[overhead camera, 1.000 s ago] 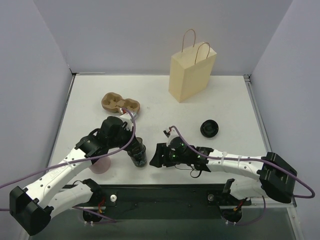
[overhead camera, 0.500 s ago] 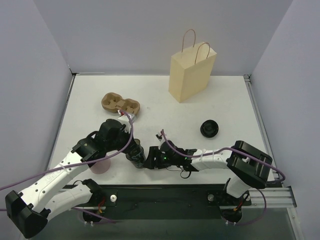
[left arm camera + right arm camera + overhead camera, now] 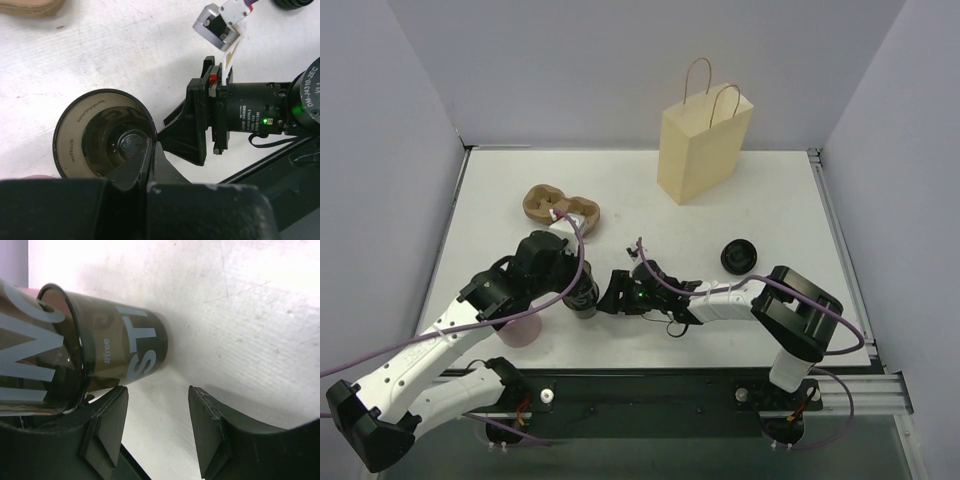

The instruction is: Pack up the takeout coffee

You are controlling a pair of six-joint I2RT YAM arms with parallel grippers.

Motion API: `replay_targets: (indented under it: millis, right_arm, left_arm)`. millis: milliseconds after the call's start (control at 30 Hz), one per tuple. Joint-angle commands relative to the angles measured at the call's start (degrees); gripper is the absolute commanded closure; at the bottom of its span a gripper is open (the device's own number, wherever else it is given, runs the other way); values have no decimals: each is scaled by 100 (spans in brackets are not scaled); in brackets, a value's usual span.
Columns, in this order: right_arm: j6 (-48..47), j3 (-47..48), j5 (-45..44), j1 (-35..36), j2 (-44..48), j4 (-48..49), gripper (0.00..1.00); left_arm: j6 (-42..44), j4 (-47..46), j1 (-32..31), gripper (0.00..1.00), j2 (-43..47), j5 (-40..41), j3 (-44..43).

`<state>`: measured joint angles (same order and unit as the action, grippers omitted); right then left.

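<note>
The takeout coffee cup is a small black cup with white lettering. It is held lidless above the table near the front, left of centre. My left gripper is shut on its wall, with one finger inside the open mouth and one outside; the left gripper shows at the cup's rim in its wrist view. The cup's dark grey lid lies apart to the right. My right gripper is open and empty just right of the cup; in its wrist view the cup's side lies just beyond the fingertips.
The tan paper bag stands upright at the back, right of centre. The brown two-well tray lies behind the left arm. A pink cup stands under the left forearm. The right arm stretches low across the front of the table.
The right gripper has moved left up to the cup, its elbow folding in. The left gripper and cup have shifted slightly left and back.
</note>
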<state>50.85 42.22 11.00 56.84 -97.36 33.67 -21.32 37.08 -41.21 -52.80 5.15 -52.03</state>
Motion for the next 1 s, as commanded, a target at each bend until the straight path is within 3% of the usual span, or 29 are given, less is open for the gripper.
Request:
replay_targets:
  millis: [0,167,567,733,967]
  right_arm:
    - [-137,278,139,-129,-20,272,48]
    - [-172,235,393,-314,68,228,48]
    - [-488,-337,52,-516,1904,-1133,48]
    - [-471,-372,-1081,-604,3011,-2651,48]
    - [-576,-688,-2322,-674,4821,-3946,48]
  left_arm:
    - [207,36,-27,100,-90,644,-404]
    - [427,27,-27,100,-231,953,-790]
    - [708,-218,-115,100,-741,883,-1450]
    - [822,-630,-326,100,-1039,1014,-1450]
    - [884,-1237,-625,100,-1777,1313,-1582]
